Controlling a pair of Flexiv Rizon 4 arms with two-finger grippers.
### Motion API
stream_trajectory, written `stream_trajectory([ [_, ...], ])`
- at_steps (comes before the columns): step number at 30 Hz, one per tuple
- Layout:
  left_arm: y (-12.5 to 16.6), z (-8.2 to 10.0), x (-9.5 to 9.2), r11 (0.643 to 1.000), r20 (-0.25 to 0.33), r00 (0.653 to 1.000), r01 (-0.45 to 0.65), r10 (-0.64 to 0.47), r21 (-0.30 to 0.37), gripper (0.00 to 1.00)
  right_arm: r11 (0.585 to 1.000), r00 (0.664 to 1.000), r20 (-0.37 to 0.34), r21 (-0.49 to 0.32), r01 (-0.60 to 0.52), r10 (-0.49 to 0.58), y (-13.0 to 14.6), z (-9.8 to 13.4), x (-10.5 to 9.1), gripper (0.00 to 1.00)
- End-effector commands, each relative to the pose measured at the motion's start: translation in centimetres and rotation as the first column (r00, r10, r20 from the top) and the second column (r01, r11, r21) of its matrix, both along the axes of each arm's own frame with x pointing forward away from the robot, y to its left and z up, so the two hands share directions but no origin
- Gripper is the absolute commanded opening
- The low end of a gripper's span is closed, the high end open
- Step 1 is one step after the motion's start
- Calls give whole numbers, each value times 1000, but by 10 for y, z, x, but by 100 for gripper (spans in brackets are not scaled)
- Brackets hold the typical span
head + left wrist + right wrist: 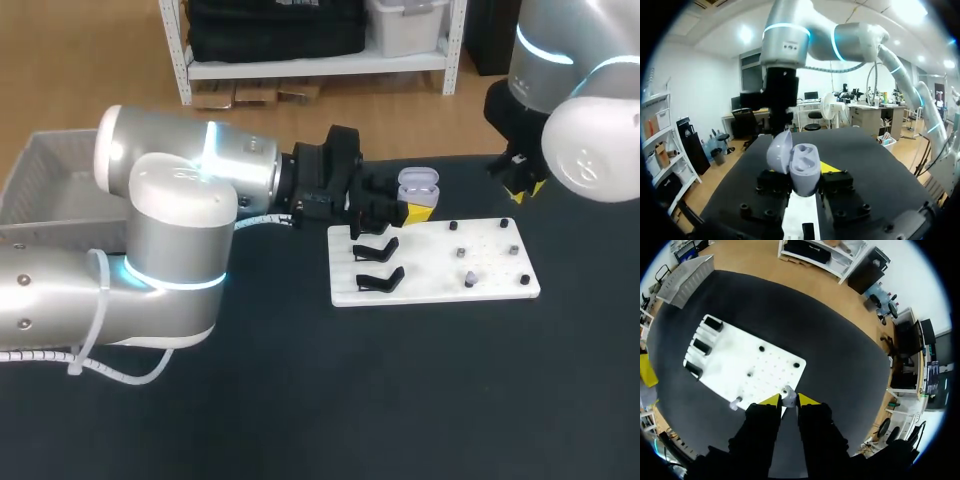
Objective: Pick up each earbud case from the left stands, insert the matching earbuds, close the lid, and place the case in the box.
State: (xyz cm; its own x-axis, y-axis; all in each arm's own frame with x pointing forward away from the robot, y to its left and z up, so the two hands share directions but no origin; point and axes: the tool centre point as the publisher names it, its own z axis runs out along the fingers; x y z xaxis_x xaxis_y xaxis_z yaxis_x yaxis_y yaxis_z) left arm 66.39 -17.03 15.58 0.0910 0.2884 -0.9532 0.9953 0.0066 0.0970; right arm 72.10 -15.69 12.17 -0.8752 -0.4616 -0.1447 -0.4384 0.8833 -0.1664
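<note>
Earbud case (802,172), lid open, wells empty, tight in your left gripper (805,184); one earbud (788,395) between your right gripper's (788,401) narrow fingers.

Lavender earbud case (418,184), lid open
Held upright in the left pincer (805,186); a pale earbud (788,395) pinched in the right pincer (788,401).

Silver-grey rounded shells cover the left arm (170,200) and right arm (590,150), with glowing cyan rings at the joints. A white cable (262,218) trails behind the left end effector (400,205); it and the right end effector (785,401) are black, yellow-tipped.
</note>
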Motion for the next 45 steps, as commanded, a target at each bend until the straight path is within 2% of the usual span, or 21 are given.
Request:
stream_trajectory([
  [1,0,-2,-2,1000,6,1000,-6,6,-10,0,999,999,38,-54,2,0,6,37,-43,0],
  [7,0,-2,-2,1000,6,1000,-6,6,-10,0,996,999,37,-89,-7,11,15,66,-73,0],
  [9,0,-2,-2,1000,6,1000,-6,6,-10,0,992,1000,-1,-121,-27,27,18,68,-84,0],
  [10,0,-2,-2,1000,6,1000,-6,6,-10,0,994,999,-17,-107,-39,37,20,71,-89,0],
  [23,0,-2,-2,1000,6,1000,-6,6,-10,0,994,999,-17,-107,-39,37,20,71,-89,0],
  [25,0,-2,-2,1000,6,1000,-6,6,-10,0,985,995,-13,-138,100,-103,29,75,-92,0],
  [26,0,-2,-2,1000,6,1000,-6,6,-10,0,972,979,-13,-123,202,-205,33,78,-95,0],
  [27,0,-2,-2,1000,6,1000,-6,6,-10,0,942,944,-6,-76,328,-329,38,82,-99,0],
  [28,0,-2,-2,1000,6,1000,-6,6,-10,0,920,923,-4,-69,385,-386,41,84,-103,0],
  [30,0,-2,-2,1000,6,1000,-6,6,-10,0,826,826,-4,-13,563,-563,47,87,-113,0],
  [32,0,-2,-2,1000,6,1000,-6,6,-10,0,759,760,-7,39,650,-650,52,90,-120,0],
  [34,0,-2,-2,1000,6,1000,-6,6,-10,0,708,712,-9,89,700,-702,57,96,-125,0],
  [35,0,-2,-2,1000,6,1000,-6,6,-10,0,678,681,-10,81,731,-733,59,99,-129,0],
  [36,0,-2,-2,1000,6,1000,-6,6,-10,0,672,676,-3,103,734,-737,61,102,-130,0],
  [37,0,-2,-2,1000,6,1000,-6,6,-10,0,649,652,-5,98,755,-758,63,105,-133,0],
  [38,0,-2,-2,1000,6,1000,-6,6,-10,0,646,650,1,110,756,-760,66,108,-134,0],
  [39,0,-2,-2,1000,6,1000,-6,6,-10,0,626,630,-3,107,772,-776,68,110,-137,0],
  [40,0,-2,-2,1000,6,1000,-6,6,-10,0,632,638,-5,129,764,-770,71,112,-138,0],
  [41,0,-2,-2,1000,6,1000,-6,6,-10,0,617,624,-16,133,776,-781,73,113,-139,0],
  [42,0,-2,-2,1000,6,1000,-6,6,-10,0,622,632,-18,150,768,-775,77,117,-141,0],
  [45,0,-2,-2,1000,6,1000,-6,6,-10,0,621,630,-18,145,770,-776,81,121,-144,0],
])
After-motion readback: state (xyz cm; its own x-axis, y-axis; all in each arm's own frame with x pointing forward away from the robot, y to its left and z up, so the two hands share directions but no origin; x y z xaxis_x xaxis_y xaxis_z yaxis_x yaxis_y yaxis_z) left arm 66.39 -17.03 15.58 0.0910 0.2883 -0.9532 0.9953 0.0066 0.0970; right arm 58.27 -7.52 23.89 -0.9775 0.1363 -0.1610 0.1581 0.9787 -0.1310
